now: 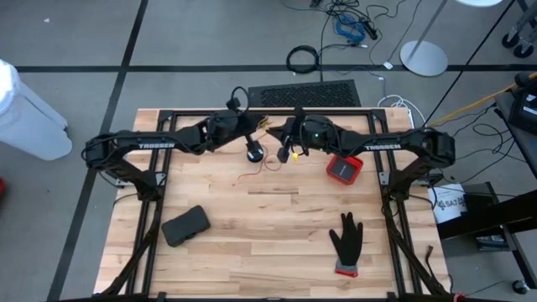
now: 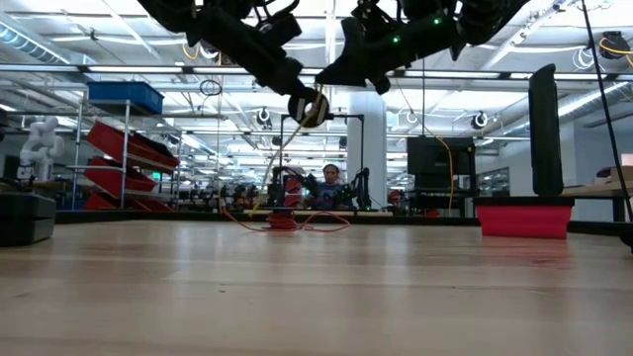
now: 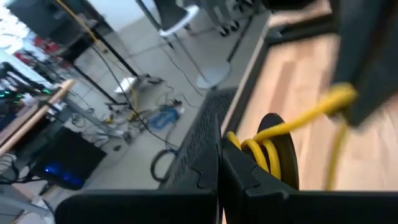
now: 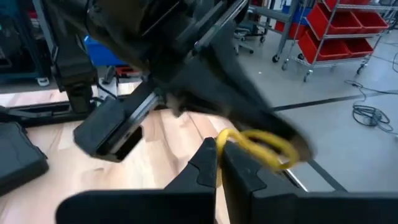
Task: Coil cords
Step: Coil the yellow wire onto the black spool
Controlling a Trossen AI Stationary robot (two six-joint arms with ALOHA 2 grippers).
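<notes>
While both hover mid-table | left gripper [image 3: 221, 180] pinches yellow cord's spool [image 3: 280, 149] | right gripper [image 4: 219, 163] pinches yellow cord [image 4: 264, 146]

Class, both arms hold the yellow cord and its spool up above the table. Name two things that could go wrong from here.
1. The left gripper pinches the spool by its edge; a pull from the right gripper on the yellow cord might twist it free.
2. The red cord lies loose below and could snag.
</notes>
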